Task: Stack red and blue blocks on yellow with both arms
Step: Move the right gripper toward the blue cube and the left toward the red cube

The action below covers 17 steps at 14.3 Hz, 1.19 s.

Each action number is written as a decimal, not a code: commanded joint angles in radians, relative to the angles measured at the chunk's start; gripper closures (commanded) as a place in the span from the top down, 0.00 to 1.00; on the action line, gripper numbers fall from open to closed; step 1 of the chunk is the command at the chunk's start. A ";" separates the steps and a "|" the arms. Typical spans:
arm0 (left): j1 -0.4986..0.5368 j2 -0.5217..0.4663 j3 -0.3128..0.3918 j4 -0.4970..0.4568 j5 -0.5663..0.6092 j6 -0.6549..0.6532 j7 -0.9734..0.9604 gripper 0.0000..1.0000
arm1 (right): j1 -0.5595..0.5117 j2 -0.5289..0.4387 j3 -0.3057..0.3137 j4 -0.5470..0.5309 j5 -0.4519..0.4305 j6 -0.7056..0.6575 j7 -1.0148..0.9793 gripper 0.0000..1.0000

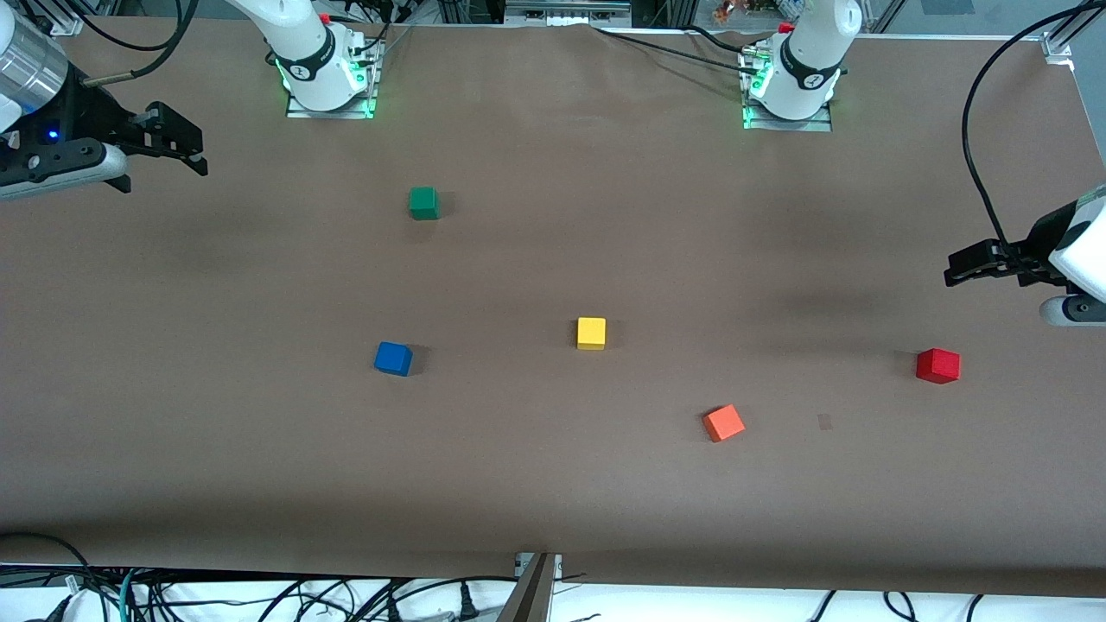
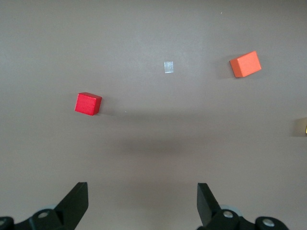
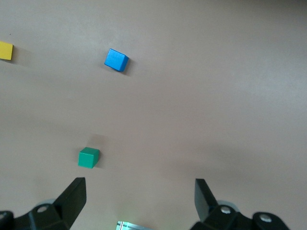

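Note:
The yellow cube (image 1: pixel 591 333) sits near the table's middle. The blue cube (image 1: pixel 393 358) lies beside it toward the right arm's end; it also shows in the right wrist view (image 3: pixel 116 60). The red cube (image 1: pixel 937 365) lies toward the left arm's end and shows in the left wrist view (image 2: pixel 88 103). My left gripper (image 1: pixel 955 269) hangs open and empty in the air over bare table by the red cube; its own view shows it too (image 2: pixel 142 199). My right gripper (image 1: pixel 194 155) is open and empty, up over the right arm's end of the table (image 3: pixel 140 199).
An orange cube (image 1: pixel 723 422) lies nearer the front camera, between the yellow and red cubes. A green cube (image 1: pixel 423 203) sits toward the bases. A small pale patch (image 1: pixel 824 422) marks the brown table cover. Cables run along the front edge.

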 commanded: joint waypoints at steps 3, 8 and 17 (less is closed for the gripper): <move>0.001 0.021 0.005 0.036 -0.006 -0.012 -0.002 1.00 | -0.003 -0.007 0.003 0.007 -0.012 -0.023 -0.004 1.00; 0.026 0.153 0.013 0.085 0.003 0.015 0.009 1.00 | 0.000 -0.007 0.008 0.007 -0.012 -0.021 0.002 1.00; 0.154 0.461 0.014 0.074 0.093 0.407 0.392 1.00 | 0.051 0.094 0.014 0.000 -0.003 0.035 0.190 1.00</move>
